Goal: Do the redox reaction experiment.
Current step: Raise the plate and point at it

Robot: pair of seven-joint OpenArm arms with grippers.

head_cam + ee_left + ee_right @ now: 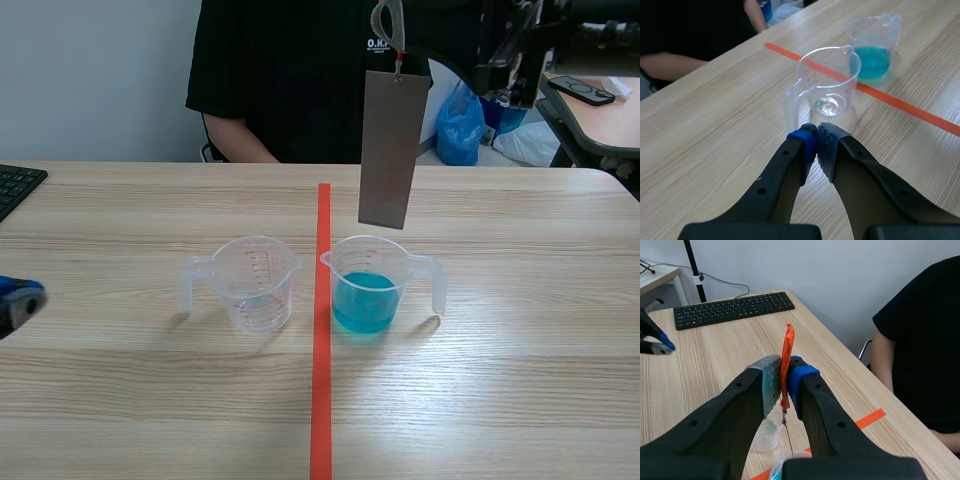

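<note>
The right pincer (785, 372) is clamped on an orange ribbon (787, 365), from which a grey metal plate (392, 150) hangs upright above a cup of blue liquid (370, 285), just right of the red tape line. The left pincer (816, 137), fingers together on nothing, moves well above the surface (520, 380), well left of the empty cup (827, 85). A person (290, 70) sits opposite.

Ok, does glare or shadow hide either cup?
Scene view: faint shadows by the clear cup and blue-liquid cup, nothing hidden. Left wrist view: small highlight in the clear cup's base. Right wrist view: right pincer, shut on the orange strap, covers most of both cups.
</note>
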